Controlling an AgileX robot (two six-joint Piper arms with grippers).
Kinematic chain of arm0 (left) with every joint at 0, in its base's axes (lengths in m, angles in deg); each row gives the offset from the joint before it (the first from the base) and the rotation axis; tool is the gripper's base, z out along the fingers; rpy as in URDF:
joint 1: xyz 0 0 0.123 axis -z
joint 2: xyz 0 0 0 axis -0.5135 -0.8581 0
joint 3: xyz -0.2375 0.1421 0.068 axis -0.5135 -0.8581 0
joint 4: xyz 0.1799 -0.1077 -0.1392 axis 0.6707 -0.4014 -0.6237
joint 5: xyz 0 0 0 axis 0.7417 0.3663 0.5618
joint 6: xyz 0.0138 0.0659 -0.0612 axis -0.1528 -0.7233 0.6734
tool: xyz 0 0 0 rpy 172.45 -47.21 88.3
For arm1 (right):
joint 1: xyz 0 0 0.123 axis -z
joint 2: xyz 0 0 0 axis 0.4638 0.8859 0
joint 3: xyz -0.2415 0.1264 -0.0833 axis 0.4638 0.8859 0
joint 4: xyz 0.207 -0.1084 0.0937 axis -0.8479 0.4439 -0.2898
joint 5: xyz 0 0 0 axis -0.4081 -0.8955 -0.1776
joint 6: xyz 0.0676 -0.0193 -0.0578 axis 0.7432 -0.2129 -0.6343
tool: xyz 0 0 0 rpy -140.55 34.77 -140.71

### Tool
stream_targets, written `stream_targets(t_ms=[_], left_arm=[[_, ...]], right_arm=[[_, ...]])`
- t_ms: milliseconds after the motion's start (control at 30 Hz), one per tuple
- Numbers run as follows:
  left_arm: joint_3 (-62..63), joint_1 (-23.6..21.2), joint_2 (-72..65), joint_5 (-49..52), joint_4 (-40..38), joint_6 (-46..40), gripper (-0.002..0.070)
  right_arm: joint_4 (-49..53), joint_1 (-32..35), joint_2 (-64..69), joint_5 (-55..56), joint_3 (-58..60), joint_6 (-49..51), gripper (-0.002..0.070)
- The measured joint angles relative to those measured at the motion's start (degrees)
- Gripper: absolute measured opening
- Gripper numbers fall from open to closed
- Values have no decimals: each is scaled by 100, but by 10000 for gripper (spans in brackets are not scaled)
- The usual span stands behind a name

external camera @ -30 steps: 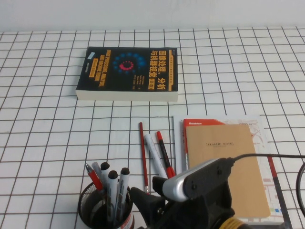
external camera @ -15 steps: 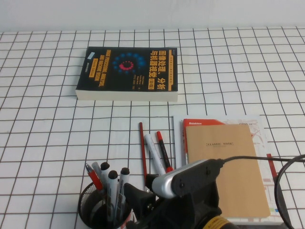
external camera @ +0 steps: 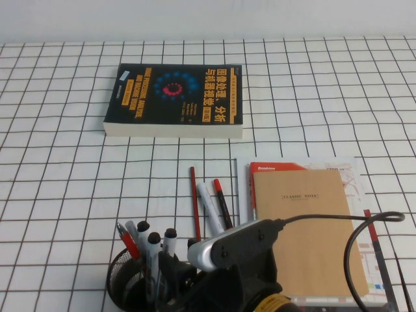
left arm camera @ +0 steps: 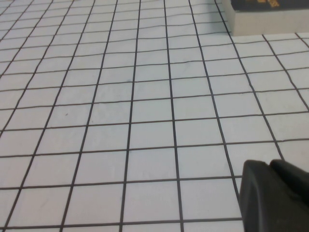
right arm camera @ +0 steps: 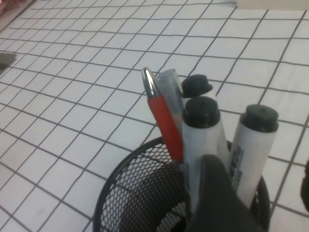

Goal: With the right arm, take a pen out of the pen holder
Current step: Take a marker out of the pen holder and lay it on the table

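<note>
A black mesh pen holder stands at the table's near edge, left of centre. It holds a red pen and three white markers with black caps. My right gripper is at the holder's right side, open, with one dark finger inside the rim. The rightmost marker stands between the two fingers, apart from them. My left gripper hovers over bare checked cloth, away from the holder, its fingers together.
A dark book lies at the back. A tan notebook on papers lies to the right. Three loose pens lie on the cloth just behind the right arm. A black cable loops over the notebook.
The right arm has slid left toward the pen holder, bringing its open gripper from beside the holder to over its rim. The pens have not moved.
</note>
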Motion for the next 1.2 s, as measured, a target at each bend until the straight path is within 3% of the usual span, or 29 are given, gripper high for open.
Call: stream_targets(t_ms=[1200], left_arm=[[0,0,0,0,0,0,-4]], right_arm=[[-334,70,512,410,-394,-141,337]])
